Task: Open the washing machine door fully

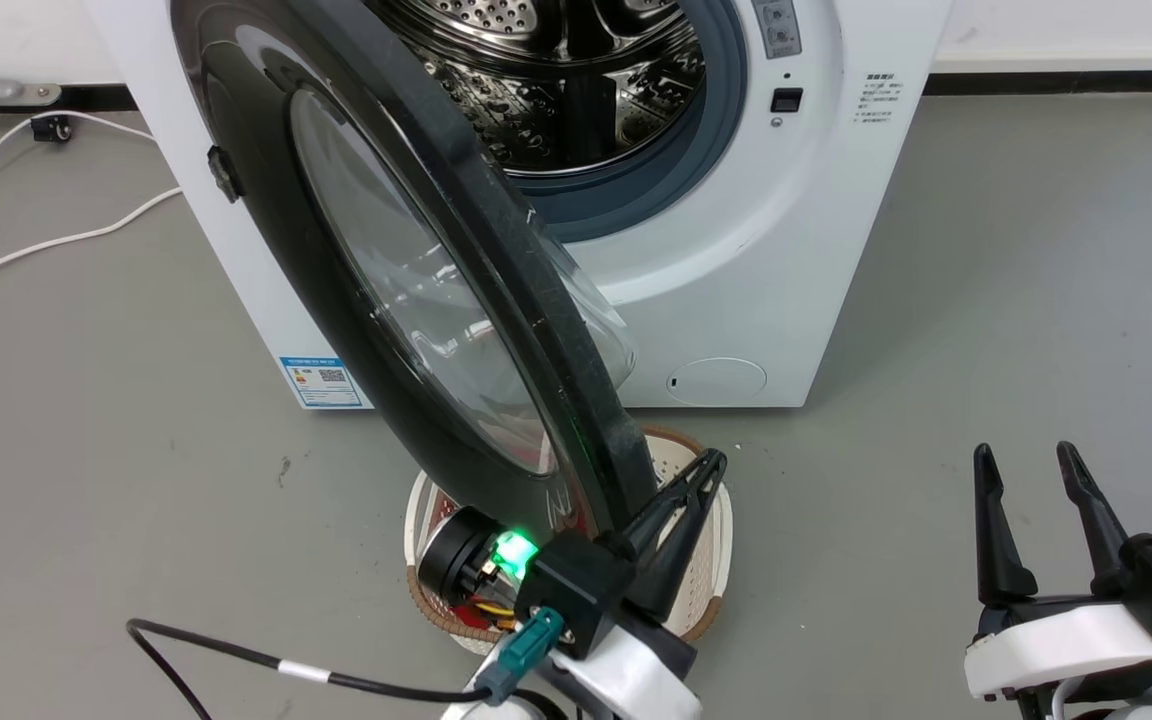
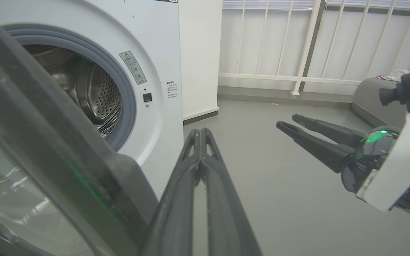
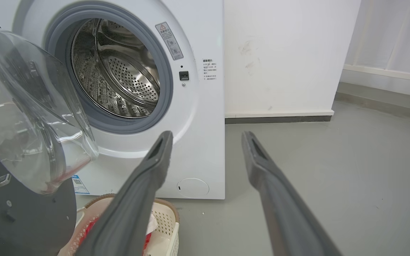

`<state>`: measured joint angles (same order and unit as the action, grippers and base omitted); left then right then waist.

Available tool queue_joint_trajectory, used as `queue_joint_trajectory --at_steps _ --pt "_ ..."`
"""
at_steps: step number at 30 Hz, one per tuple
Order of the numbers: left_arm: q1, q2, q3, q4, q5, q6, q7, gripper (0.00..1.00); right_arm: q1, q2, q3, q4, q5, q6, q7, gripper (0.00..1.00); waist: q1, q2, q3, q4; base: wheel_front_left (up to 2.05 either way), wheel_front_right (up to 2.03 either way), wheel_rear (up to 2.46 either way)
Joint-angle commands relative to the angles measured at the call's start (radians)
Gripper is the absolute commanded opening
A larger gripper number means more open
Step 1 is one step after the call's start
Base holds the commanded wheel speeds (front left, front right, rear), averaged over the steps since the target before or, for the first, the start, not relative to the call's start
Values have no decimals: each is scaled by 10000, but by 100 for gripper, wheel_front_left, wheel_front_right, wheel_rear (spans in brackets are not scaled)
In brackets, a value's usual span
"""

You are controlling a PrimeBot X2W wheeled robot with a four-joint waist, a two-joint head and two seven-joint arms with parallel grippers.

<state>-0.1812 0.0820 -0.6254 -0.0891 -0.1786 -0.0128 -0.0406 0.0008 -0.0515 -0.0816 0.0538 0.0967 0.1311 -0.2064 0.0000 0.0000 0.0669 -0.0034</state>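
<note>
My left end effector (image 1: 708, 466), fingers together, sat beside the washing machine door (image 1: 266, 230) at 5 o'clock; likely stiff, heavy, best pushed at its rim.

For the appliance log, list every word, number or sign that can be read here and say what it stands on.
Nothing can be read word for word; all the markings are on the front of the washing machine.
Warning sticker: a red triangle sign shows, but its print is too small to read.
Small print to the right of that sticker: blurred, not readable.
Blue label at the lower corner: a square code shows, but its words are too small to read.
</note>
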Motion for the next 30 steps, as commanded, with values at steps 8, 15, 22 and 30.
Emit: queue_joint_trajectory --at_steps 8,15,22,30 --pt "-533 -164 50 793 -383 176 -244 0 -128 24 74 233 159 -7 -103 100 0 0 -37 -178 0 0 0" --pt "-655 -204 259 1220 -555 479 -371 0 -132 24 69 314 263 -7 -132 100 0 0 -37 -144 0 0 0" --pt "-565 -93 475 1499 -670 720 -395 0 -123 24 91 388 300 -7 -132 100 0 0 -67 -71 0 0 0" --pt "-36 219 577 1344 -663 1081 -227 0 -67 24 202 488 329 -7 -111 100 0 0 -199 -111 0 0 0"
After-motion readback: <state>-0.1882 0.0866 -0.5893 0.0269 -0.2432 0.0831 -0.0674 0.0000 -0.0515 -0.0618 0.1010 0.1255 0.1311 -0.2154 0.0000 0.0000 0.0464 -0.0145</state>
